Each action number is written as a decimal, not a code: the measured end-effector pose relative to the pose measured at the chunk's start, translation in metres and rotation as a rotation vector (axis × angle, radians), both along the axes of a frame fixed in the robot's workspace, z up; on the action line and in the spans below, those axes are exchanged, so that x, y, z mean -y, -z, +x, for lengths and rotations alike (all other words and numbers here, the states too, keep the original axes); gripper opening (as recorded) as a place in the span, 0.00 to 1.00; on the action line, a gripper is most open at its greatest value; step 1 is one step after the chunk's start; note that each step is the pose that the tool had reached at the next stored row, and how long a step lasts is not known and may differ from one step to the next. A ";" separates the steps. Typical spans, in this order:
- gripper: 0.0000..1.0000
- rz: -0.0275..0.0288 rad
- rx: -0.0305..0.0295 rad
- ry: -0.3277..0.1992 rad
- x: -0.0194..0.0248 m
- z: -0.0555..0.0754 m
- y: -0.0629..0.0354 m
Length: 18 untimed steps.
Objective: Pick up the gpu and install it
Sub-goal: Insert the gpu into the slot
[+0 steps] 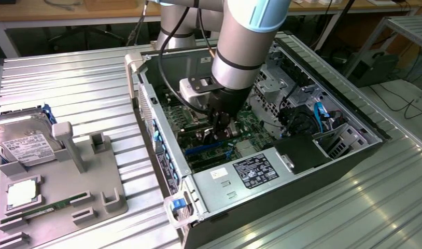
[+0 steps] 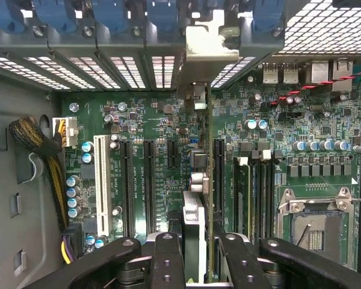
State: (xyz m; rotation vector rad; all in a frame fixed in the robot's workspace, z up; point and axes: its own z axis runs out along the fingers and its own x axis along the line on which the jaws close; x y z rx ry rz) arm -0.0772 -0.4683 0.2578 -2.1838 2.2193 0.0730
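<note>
Wrist view: clamped between the jaws, one to each flat face, the gpu (image 2: 194,226), seen edge-on inside the case (image 2: 12,120) and over the motherboard (image 2: 138,117). Closed only to the card's thickness, no further. Running parallel to the black expansion slots (image 2: 149,180), in the gap between two of them, with the pale metal bracket (image 2: 207,42) up against the case's rear slot openings. Cannot tell whether seated in a connector or hanging just above; hidden under the card's own edge.

Exterior view: reaching straight down into the middle of the case, well apart from the grey fixture (image 1: 86,181) on the bench outside the case, with the hard drive (image 1: 20,145) and memory stick (image 1: 48,210) on it.

By judgement: pick-up done, carry into the case done, alignment close. Left, as far as visible: confirmed seating and release.
</note>
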 end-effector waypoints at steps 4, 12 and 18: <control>0.28 0.0004 0.0001 0.000 -0.0021 -0.003 0.0016; 0.28 -0.0002 -0.0012 0.000 -0.0033 -0.007 0.0073; 0.28 0.0000 -0.0025 0.001 -0.0044 -0.008 0.0081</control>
